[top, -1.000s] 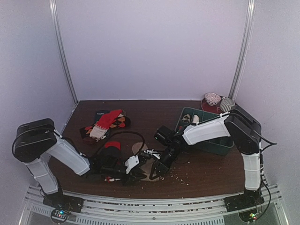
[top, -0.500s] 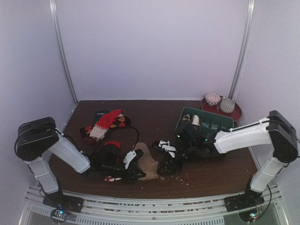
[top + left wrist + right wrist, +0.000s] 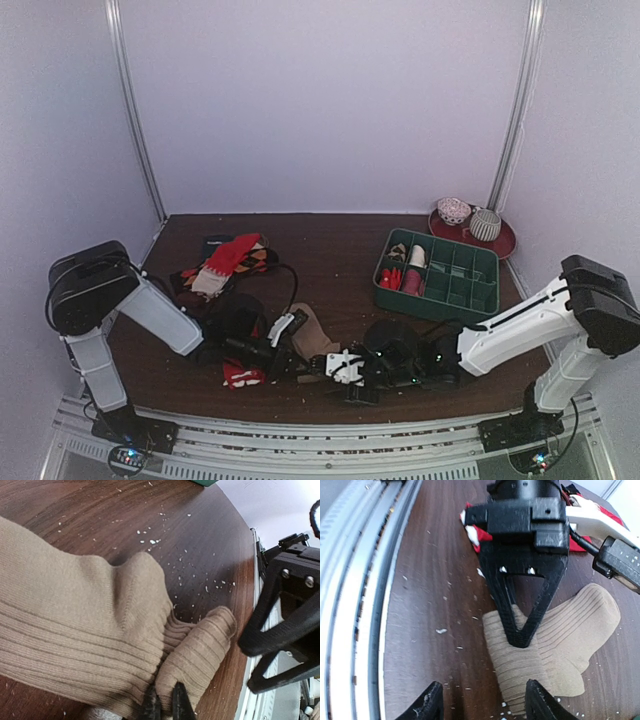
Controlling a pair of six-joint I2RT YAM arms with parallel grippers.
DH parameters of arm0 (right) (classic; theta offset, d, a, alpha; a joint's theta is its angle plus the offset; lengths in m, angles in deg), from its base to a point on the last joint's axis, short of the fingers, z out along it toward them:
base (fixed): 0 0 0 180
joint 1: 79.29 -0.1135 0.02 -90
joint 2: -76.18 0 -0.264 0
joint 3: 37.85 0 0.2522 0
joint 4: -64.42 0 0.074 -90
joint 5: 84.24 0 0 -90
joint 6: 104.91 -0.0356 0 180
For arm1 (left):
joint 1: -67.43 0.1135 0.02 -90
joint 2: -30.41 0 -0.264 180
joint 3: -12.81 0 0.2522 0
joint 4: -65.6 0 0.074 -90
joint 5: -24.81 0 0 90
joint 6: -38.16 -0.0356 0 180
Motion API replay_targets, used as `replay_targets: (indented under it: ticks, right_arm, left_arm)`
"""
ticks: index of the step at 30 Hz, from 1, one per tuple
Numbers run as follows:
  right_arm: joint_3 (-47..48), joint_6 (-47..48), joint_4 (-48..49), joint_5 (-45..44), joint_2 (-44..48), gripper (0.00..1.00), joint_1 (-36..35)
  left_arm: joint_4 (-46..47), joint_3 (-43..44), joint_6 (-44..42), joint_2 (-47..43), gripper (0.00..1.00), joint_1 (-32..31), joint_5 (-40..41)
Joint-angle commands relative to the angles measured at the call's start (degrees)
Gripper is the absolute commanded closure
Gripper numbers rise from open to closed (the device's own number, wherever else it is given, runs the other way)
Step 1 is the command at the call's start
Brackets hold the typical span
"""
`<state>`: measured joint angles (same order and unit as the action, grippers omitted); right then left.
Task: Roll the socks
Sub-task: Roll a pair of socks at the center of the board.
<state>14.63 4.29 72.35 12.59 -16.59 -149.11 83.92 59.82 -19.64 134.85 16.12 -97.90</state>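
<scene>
The tan sock [image 3: 312, 336] lies flat near the table's front edge, its ribbed cuff end folded over into a short roll [image 3: 200, 652]. My left gripper [image 3: 162, 707] is shut on that folded end, as the right wrist view also shows [image 3: 520, 641]. My right gripper [image 3: 482, 702] stands open just in front of the roll, low over the wood, holding nothing; one finger [image 3: 537, 700] is beside the sock's edge. The red sock [image 3: 240, 375] lies under the left arm, near the front edge.
A pile of patterned socks [image 3: 225, 262] lies at the back left. A green compartment tray [image 3: 470, 292] stands at the right, with a red plate [image 3: 505, 243] holding two bowls behind it. White crumbs dot the wood. The table's metal rail [image 3: 350, 605] runs close by.
My right gripper has opened and let go of the tan sock, and its arm has swung down toward the front edge. My left gripper has closed fully on the sock's folded end.
</scene>
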Motion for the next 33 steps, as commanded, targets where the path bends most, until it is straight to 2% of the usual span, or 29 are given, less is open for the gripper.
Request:
replay_targets:
  ticks: [1,8,11,17,20,21,23,25,29,33]
  right_arm:
    - [1.6,5.0,3.4,-7.7,-2.6,0.43,-0.3]
    - [3.9,7.6,3.5,-9.6,-7.2,0.44,-0.3]
    - [5.1,7.1,1.3,-8.9,-9.0,0.48,-0.3]
    - [5.8,1.3,-4.2,-8.8,-12.7,0.76,0.1]
    - [5.0,-3.0,-5.6,-5.6,-12.4,0.87,1.3]
    - [4.7,-4.6,-6.0,-3.3,-11.9,0.89,2.1]
    - [4.4,-7.3,-7.1,2.1,-11.1,0.91,3.4]
    - [5.4,-9.5,-9.7,8.7,-10.6,0.92,4.7]
    - [11.4,-13.4,-20.7,18.6,-13.0,0.92,7.7]
    - [21.4,-16.4,-35.9,25.4,-19.2,0.92,11.2]
  left_arm:
    - [-14.1,-2.2,0.3,3.9,1.00,0.0,2.5]
    - [-14.3,-2.7,-0.6,4.2,1.00,0.0,2.1]
    - [-14.3,-2.7,-1.0,4.2,1.00,0.1,1.8]
    - [-14.1,-3.2,-2.0,3.7,1.00,0.4,1.4]
    - [-15.6,-2.4,-4.6,1.0,0.99,0.8,3.9]
    - [-16.6,-2.0,-6.0,-0.7,0.93,0.7,5.6]
    - [-18.6,-0.7,-8.7,-4.9,0.75,0.8,10.6]
    - [-20.2,0.0,-11.6,-10.6,0.65,0.8,16.2]
    - [-17.6,-1.8,-17.9,-21.9,0.57,0.7,22.7]
    - [-8.8,-8.0,-23.6,-31.4,0.46,-0.4,21.6]
